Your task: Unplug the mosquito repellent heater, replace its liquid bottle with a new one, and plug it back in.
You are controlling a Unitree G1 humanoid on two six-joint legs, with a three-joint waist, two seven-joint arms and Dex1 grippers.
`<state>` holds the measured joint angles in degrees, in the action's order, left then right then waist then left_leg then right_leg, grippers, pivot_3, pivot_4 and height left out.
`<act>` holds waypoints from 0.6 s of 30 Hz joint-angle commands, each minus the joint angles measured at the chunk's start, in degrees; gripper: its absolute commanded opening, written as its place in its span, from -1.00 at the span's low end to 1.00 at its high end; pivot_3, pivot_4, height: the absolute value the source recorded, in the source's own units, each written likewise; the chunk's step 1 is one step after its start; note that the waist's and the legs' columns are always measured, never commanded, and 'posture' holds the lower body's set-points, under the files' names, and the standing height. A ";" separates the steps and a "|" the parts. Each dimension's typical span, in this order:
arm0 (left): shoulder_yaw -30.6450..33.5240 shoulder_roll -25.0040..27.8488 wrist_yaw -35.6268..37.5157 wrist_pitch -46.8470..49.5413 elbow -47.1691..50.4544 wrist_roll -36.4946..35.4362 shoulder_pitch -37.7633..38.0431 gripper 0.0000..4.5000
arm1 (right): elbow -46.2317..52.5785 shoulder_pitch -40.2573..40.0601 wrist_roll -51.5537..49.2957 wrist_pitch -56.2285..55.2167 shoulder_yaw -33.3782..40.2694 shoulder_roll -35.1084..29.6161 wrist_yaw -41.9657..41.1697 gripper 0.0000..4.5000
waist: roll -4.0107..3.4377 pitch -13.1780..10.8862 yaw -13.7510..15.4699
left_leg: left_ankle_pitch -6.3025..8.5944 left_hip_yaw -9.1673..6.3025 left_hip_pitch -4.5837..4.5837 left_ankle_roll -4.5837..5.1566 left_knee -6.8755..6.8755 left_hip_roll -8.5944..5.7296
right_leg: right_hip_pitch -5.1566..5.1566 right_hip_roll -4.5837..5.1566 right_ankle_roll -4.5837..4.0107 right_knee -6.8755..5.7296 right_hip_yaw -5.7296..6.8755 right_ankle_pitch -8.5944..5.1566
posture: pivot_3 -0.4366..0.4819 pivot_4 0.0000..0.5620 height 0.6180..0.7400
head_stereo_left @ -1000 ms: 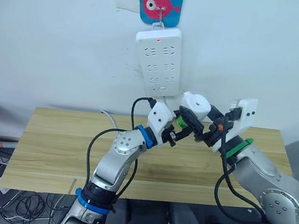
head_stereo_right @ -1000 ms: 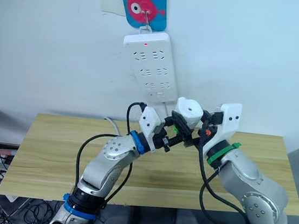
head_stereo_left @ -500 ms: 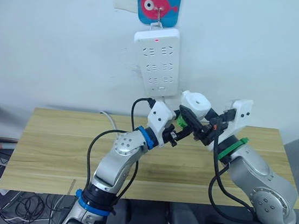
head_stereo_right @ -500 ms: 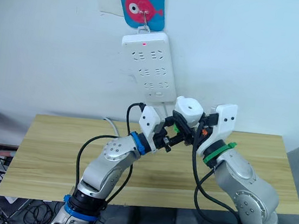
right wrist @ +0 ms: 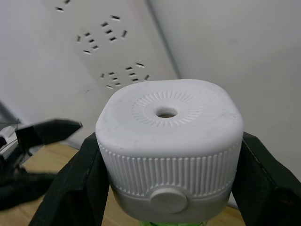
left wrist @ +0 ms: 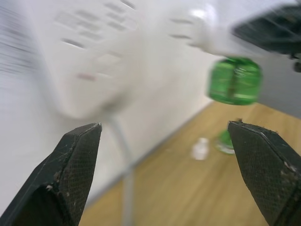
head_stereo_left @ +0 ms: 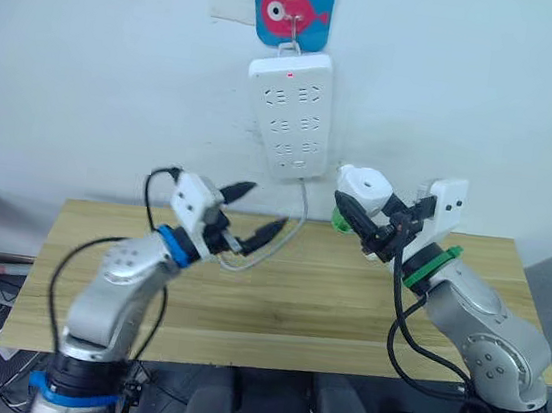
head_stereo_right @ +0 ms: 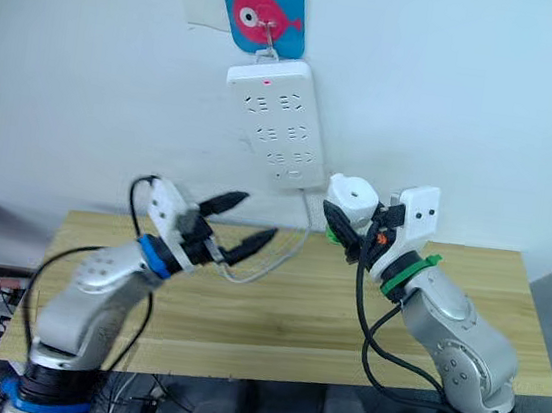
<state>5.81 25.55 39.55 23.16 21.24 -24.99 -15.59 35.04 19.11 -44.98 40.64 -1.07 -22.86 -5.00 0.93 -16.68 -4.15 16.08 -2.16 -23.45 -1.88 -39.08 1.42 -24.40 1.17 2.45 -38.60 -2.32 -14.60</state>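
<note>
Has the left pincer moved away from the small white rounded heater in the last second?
Yes. The left pincer, open, has swung to the robot's left, away from the small white rounded heater held in the right pincer, and is now left of the white wall power strip.

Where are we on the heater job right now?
Unplugged: the right gripper holds the mosquito repellent heater clear of the power strip, a green bottle on its underside. The left gripper hangs open and empty. Whether that bottle is the new one is unclear. Left: plugging back in.

White heater (right wrist: 169, 150) upright, unplugged, green bottle (left wrist: 234, 80) attached beneath.
</note>
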 commanded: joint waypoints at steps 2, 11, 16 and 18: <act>2.13 3.47 4.41 -0.57 -3.72 -3.07 -4.45 1.00 | 1.46 1.18 0.20 -0.13 0.87 0.47 -1.66 0.35 | 0.09 0.13 0.34 | 0.00 0.02 0.01 0.00 0.00 0.00 | 0.00 0.01 0.00 0.00 0.00 0.00 | -0.24 -0.22 1.00; 0.48 4.93 9.98 -5.42 -17.68 -0.53 -14.93 0.20 | 1.16 3.25 0.27 1.75 1.45 1.21 -1.90 0.35 | 0.12 0.17 0.50 | -0.02 0.14 0.02 -0.04 0.00 0.02 | -0.02 -0.01 0.00 -0.04 0.00 0.00 | -0.28 -0.22 1.00; -1.11 4.80 13.07 -9.79 -25.44 1.72 -18.61 0.20 | 2.28 3.21 0.56 2.34 0.93 1.04 -2.61 0.35 | 0.12 0.17 0.49 | -0.02 0.34 0.02 -0.03 0.01 0.02 | -0.04 0.00 -0.01 -0.04 -0.03 0.00 | -0.28 -0.22 1.00; -2.02 4.50 14.57 -11.35 -28.29 2.36 -20.25 0.20 | 2.47 3.22 0.70 2.34 0.86 0.82 -3.12 0.35 | 0.12 0.17 0.49 | -0.02 0.39 0.02 -0.03 0.00 0.03 | -0.05 0.00 -0.01 -0.04 -0.04 0.00 | -0.28 -0.22 1.00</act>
<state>4.00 29.93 52.70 14.11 -6.47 -23.21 -34.10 34.22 21.74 -44.00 43.44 -1.07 -22.03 -7.20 1.05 -16.51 -3.67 16.06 -1.76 -23.43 -1.91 -39.08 1.45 -24.46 1.16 2.44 -38.65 -2.36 -14.59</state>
